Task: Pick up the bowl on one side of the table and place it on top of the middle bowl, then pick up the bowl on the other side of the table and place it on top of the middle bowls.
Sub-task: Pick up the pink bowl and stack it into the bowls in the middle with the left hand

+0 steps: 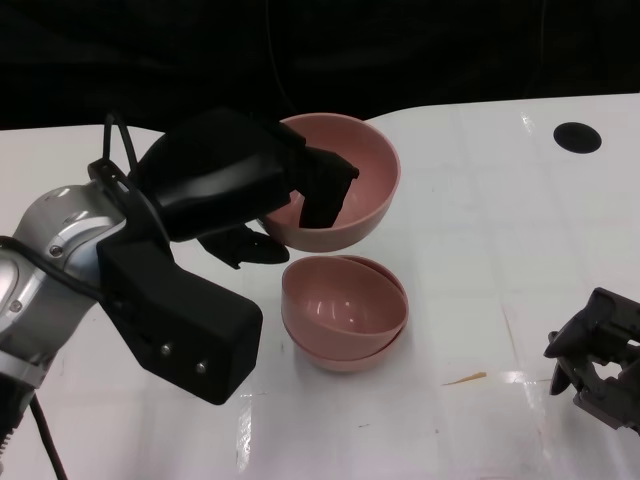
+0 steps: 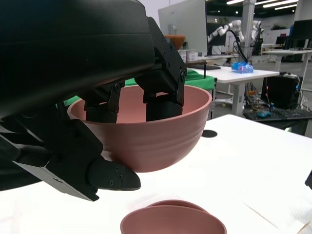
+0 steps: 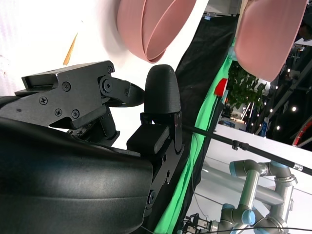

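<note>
The pink bowl (image 1: 345,180) is up off the desk (image 1: 500,220), held by the left hand (image 1: 250,185) — fingers inside, thumb under the rim. The two stacked bowls (image 1: 345,310) sit just below and nearer the robot. The left wrist view shows that gap. The right hand (image 1: 600,355) rests far off — holding nothing, fingers closed.
</note>
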Robot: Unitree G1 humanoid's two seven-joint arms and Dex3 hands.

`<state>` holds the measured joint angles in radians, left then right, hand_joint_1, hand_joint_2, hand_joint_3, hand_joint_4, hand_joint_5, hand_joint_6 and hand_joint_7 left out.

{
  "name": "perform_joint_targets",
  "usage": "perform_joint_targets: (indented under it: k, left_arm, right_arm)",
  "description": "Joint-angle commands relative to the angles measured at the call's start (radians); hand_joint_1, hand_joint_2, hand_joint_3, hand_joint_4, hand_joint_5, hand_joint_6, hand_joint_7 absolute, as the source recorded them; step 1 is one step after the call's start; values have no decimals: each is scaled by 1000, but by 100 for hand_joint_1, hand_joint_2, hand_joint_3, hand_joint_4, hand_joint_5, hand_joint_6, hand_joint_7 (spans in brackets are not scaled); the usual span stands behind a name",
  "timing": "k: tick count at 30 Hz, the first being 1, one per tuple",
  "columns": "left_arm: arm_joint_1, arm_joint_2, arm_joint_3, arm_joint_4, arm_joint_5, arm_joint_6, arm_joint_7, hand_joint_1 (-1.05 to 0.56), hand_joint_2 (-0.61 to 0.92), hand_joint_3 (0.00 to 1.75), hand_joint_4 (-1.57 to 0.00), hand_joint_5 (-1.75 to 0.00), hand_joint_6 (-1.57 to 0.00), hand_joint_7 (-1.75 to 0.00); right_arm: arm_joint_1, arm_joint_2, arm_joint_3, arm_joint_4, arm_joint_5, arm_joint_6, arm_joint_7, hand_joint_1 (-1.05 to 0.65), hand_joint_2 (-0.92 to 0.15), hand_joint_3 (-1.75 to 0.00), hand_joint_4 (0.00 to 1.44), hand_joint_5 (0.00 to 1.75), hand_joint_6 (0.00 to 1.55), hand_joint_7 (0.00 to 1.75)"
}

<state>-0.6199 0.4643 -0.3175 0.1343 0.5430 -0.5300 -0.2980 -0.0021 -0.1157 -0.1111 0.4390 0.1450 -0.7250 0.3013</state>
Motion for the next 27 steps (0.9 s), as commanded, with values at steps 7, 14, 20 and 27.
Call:
perform_joint_targets:
  k: [7,14,20,27]
  left_arm:
    - [-13,-27,-26,1,0,-15,-10,-14,79,44,-75,-175,-61,-174]
    - [-3,-36,-34,6,18,-29,0,-11,78,41,-75,-175,-60,-175]
    - [4,-40,-41,2,15,-26,-3,-7,75,38,-74,-175,-59,-175]
    - [13,-42,-47,11,5,-39,-5,-5,76,38,-72,-175,-58,-175]
  right_arm:
    - [-3,-12,-10,-7,3,-7,-5,-9,-83,-66,81,163,74,137]
    - [1,-8,-8,-15,11,2,-2,-10,-82,-67,82,163,74,137]
    - [6,-9,-8,-22,10,7,-2,-9,-82,-69,82,162,74,136]
    - [8,-10,-8,-27,14,8,3,-9,-82,-69,82,163,74,136]
